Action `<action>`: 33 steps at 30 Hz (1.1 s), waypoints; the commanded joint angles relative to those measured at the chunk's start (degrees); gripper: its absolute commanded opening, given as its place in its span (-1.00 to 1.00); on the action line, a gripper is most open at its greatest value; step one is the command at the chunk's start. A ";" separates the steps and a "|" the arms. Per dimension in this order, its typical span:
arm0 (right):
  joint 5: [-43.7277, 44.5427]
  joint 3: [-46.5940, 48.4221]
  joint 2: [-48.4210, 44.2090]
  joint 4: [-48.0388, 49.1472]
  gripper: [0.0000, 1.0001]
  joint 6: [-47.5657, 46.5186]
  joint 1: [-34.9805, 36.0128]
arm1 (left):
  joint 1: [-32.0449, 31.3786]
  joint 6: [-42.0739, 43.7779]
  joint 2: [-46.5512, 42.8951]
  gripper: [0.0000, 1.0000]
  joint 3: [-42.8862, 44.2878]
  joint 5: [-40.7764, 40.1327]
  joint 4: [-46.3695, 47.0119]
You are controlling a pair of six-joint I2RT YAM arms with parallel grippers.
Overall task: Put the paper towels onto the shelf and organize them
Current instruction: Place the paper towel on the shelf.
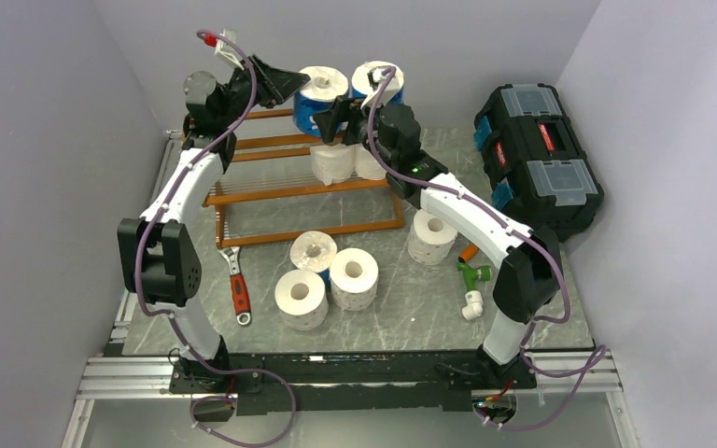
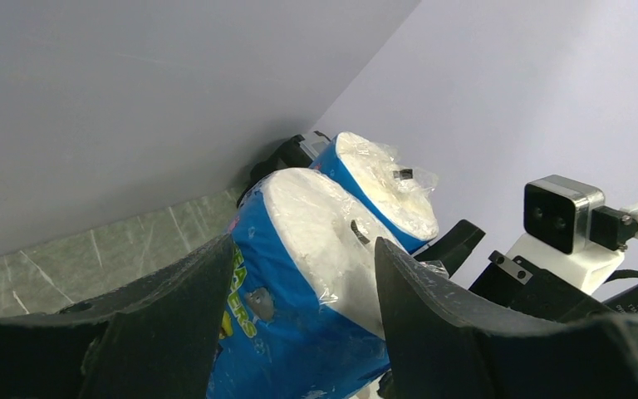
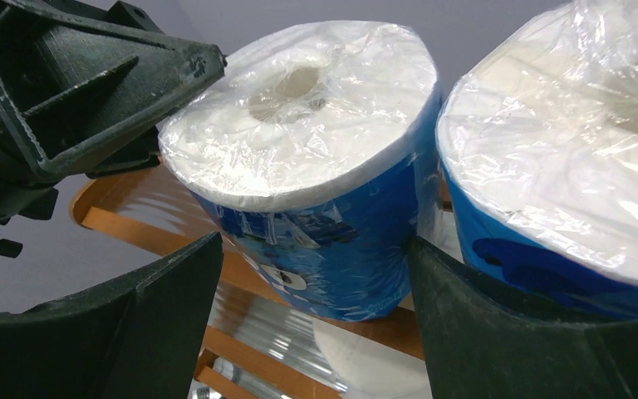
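The table (image 1: 401, 299) is hemmed by walls on the left, back and right, with the widest bare stretch along its near half; the shelf (image 1: 303, 191) stands at the back left and the black toolbox (image 1: 537, 154) fills the back right, leaving a lane between them that the right arm crosses. On the shelf's top tier the left blue roll (image 1: 322, 93) and right blue roll (image 1: 378, 82) stand upright, just beside each other, close to the back wall. Two bare rolls (image 1: 333, 163) sit on the tier below, partly hidden by the right arm; both wrist views cut off the lower tiers. Three loose rolls (image 1: 313, 252) cluster in front of the shelf and a fourth stands near the right arm. The left gripper (image 2: 303, 249) comes in from the left with jaws apart, the left blue roll showing in the gap; whether a finger touches the wrapper is hard to tell. The right gripper (image 3: 316, 245) hangs in front of and below that roll, jaws wide apart, nothing held. A red-handled wrench (image 1: 236, 285) and a green fitting (image 1: 471, 275) lie near the front
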 commanded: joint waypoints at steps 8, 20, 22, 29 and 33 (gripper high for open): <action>1.74 3.17 -0.48 2.65 0.76 -1.63 0.74 | 0.53 -0.10 -1.12 0.52 -1.71 1.83 2.21; 0.23 2.59 -4.13 2.07 0.85 -1.02 0.70 | 2.43 1.79 -4.47 0.71 -3.70 -0.82 0.33; 0.00 2.26 -5.08 2.09 0.86 -0.81 0.73 | 2.63 1.88 -5.13 0.75 -4.25 -1.44 0.40; 0.09 0.55 -8.96 2.02 0.89 -0.55 0.69 | 2.89 1.97 -7.75 0.85 -6.17 -4.25 0.05; 0.44 -3.97 -14.72 3.33 0.90 -0.62 0.70 | 3.31 2.24 -11.76 0.85 -9.39 -6.86 0.30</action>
